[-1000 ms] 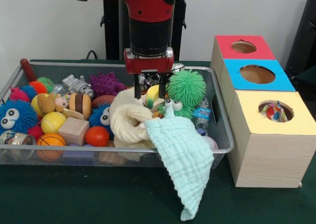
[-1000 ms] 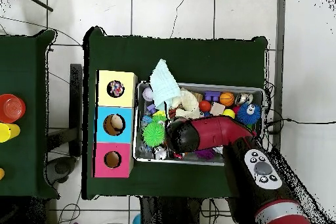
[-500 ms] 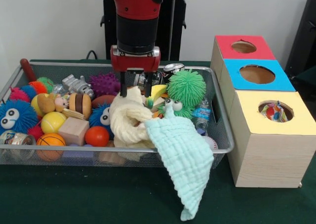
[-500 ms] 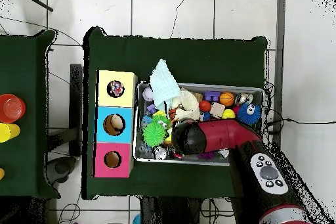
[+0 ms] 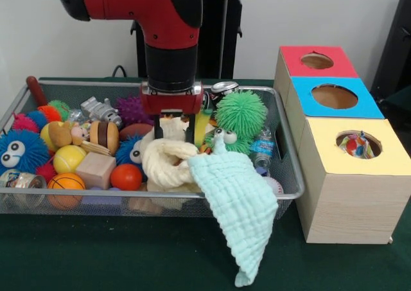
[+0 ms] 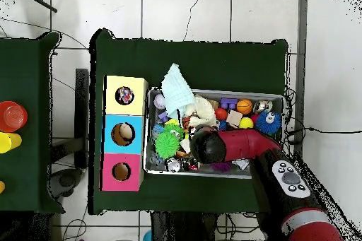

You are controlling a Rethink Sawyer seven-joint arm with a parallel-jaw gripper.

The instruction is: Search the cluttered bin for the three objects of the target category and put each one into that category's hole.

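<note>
The wire-mesh bin [image 5: 128, 83] is full of toys. My gripper [image 5: 174, 134] is open and low in the bin's middle, one finger on each side of the top fold of the cream waffle cloth [image 5: 168, 166]. The mint-green waffle cloth [image 5: 237, 204] hangs over the bin's front rim onto the green table. The confetti cloth [image 5: 357, 147] sits inside the yellow-topped hole [image 5: 340, 140]. In the overhead view the arm [image 6: 237, 144] hides the gripper; the cream cloth [image 6: 203, 111], the mint cloth [image 6: 177, 90], the bin's rim [image 6: 283, 111] and the yellow-topped hole [image 6: 125, 95] show.
A green spiky ball [image 5: 241, 113] and a googly-eyed toy [image 5: 223, 137] lie right of the gripper, a purple spiky ball [image 5: 131, 108] and a toy burger [image 5: 104, 135] to its left. The blue-topped hole [image 5: 334, 96] and red-topped hole [image 5: 316, 61] lie behind the yellow box.
My gripper has moved left in the front view and come down, so its fingers now stand around the cream cloth's top. The cloths have hardly shifted.
</note>
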